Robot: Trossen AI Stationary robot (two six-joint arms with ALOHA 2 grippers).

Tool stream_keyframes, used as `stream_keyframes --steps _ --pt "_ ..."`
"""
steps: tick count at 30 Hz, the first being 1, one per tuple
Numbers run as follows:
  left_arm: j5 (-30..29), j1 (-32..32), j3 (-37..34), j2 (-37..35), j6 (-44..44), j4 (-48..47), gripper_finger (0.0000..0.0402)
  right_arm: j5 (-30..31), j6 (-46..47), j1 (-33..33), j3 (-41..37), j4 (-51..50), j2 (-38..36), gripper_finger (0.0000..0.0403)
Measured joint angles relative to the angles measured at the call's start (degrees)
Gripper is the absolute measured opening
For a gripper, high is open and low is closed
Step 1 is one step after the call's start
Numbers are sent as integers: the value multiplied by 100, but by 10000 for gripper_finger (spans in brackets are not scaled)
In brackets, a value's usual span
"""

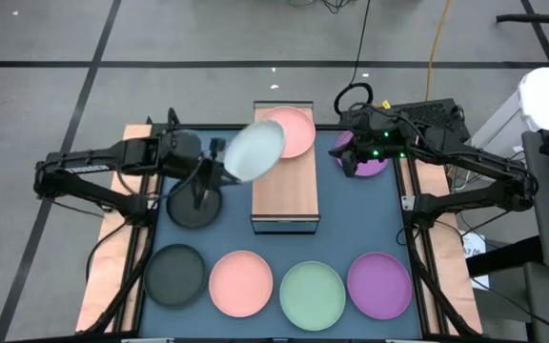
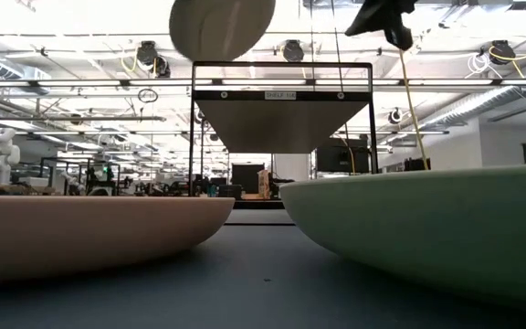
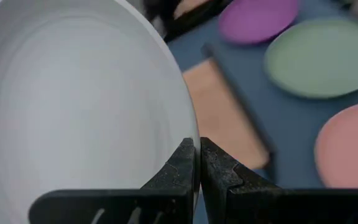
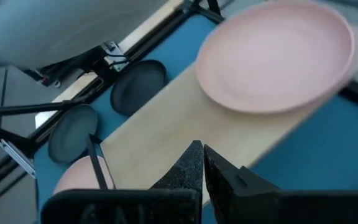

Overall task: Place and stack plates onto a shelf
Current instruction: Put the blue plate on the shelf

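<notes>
- The shelf [image 1: 285,191], wood-topped, stands mid-bench on the blue mat [image 1: 351,210]; one pink plate [image 1: 292,131] rests at its 12 o'clock end.
- Along the mat's 6 o'clock edge lie a black plate [image 1: 174,274], pink plate [image 1: 241,284], mint green plate [image 1: 312,292] and purple plate [image 1: 379,284].
- The left end effector [image 3: 197,163] grips the pale blue plate [image 1: 254,151] by its rim, raised above the shelf's 10 o'clock corner.
- The right end effector [image 4: 202,163], clenched and empty, hovers near the shelf's 2 o'clock side.

One plate [image 1: 289,131] on the shelf's [image 1: 284,195] far end — another plate [image 1: 254,151] held above it.
</notes>
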Motion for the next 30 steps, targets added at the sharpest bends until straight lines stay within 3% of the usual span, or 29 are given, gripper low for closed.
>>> stream_keyframes --steps 8,12,20,30 --pt "781 -531 10 192 14 321 9 -2 841 10 0 -412 0 0" --pt "888 -639 9 507 317 469 9 9 1032 53 0 -366 -6 0" --pt "878 -636 2 1016 522 764 9 1143 1469 624 2 -177 -79 0" --pt "1023 -460 2 1253 544 902 9 1490 1793 1187 2 -172 -85 0"
